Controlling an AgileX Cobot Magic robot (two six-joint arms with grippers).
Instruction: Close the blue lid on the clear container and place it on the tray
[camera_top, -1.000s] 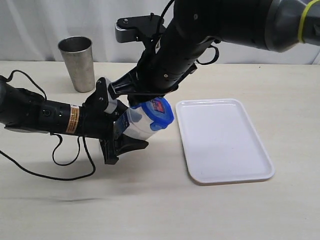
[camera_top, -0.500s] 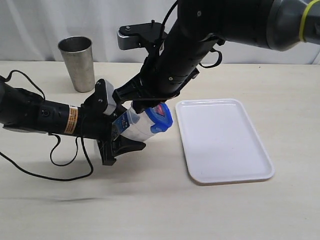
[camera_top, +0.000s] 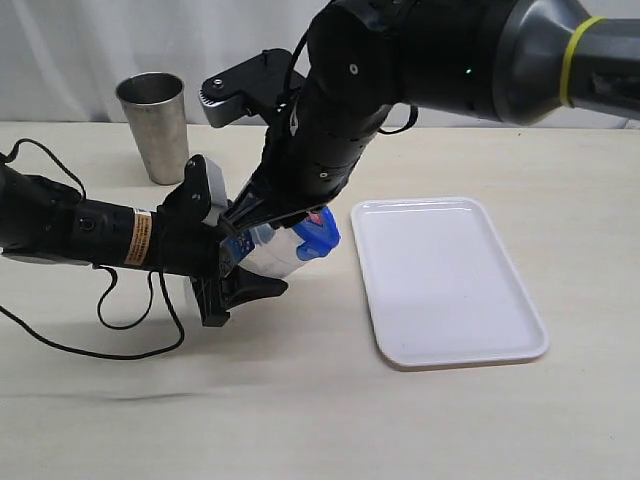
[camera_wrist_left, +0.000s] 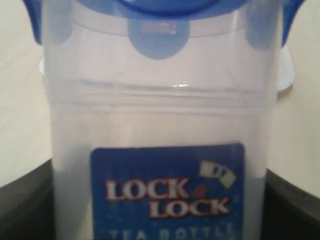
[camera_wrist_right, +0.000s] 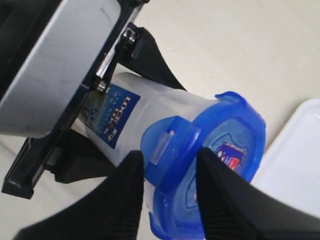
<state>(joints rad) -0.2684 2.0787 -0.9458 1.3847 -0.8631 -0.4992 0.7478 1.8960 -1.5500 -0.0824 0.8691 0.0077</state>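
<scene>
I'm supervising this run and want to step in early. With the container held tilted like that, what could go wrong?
1. The left gripper holds the clear container tilted, by its lower body only; a push from the right gripper on the blue lid could twist it loose.
2. One lid tab looks flared, perhaps unlatched, so the lid might pop off before reaching the tray.

Soft light is casting faint shadows on the pale bench (camera_top: 320, 420); the tall translucent plastic container (camera_wrist_left: 160, 110) is blurring close-up.
</scene>
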